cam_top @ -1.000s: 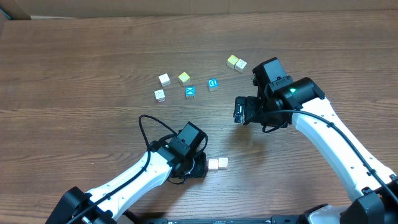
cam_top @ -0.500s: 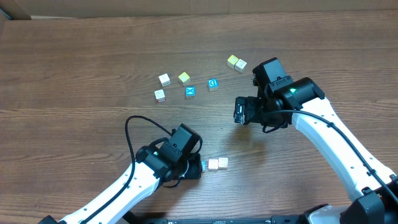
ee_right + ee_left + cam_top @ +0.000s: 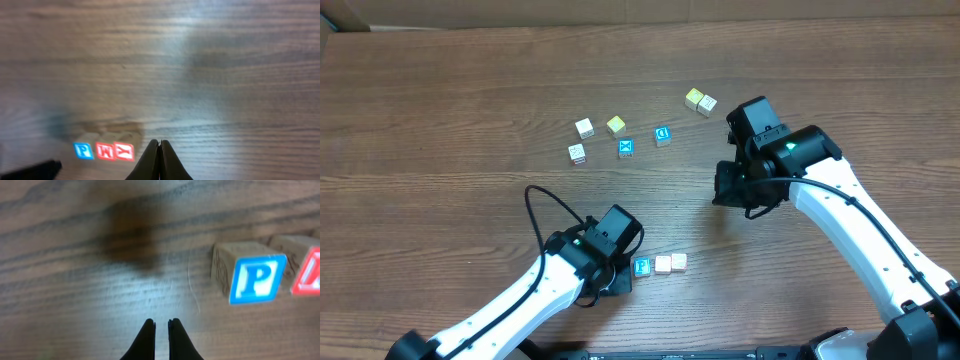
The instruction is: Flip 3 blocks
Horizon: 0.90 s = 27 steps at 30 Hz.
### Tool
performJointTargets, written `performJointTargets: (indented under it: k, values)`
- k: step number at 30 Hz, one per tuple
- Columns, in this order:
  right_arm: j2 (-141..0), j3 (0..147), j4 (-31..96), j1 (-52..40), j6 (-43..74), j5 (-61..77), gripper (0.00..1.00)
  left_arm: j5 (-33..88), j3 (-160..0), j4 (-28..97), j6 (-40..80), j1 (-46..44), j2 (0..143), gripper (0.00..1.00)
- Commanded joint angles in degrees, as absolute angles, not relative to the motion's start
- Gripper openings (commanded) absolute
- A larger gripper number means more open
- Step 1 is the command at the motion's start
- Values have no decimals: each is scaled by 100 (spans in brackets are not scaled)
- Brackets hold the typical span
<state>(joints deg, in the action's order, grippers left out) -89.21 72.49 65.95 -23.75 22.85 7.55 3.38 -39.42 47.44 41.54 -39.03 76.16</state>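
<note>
You're holding the left gripper (image 3: 160,326) clenched and empty, just left of the blocks (image 3: 658,264) at lower centre; the right gripper (image 3: 159,145) is clenched empty too. Be opening the left around the P block (image 3: 252,277) before tipping it.

3 wooden blocks (image 3: 663,264) in 1 close row: blue P (image 3: 642,266), 2 red-lettered.

The blue block (image 3: 257,278) reads P, the middle red block (image 3: 105,150) perhaps M, the end red block (image 3: 124,150) Y
</note>
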Motion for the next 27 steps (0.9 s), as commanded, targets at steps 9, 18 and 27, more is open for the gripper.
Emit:
performJointTargets:
  k: [9,18,27]
  values:
    - [-8796,6759,6687,-2443,1772,913,4,456,-4021,3811,3913,-3900,8656,4]
    - [-8796,6246,6460,-2443,1605,919,4,513,-4021,3566,3548,-3898,8700,4]
    - [-8796,6219,6442,-2443,1164,1114,4,733,-4023,3356,3194,-3898,8700,4]
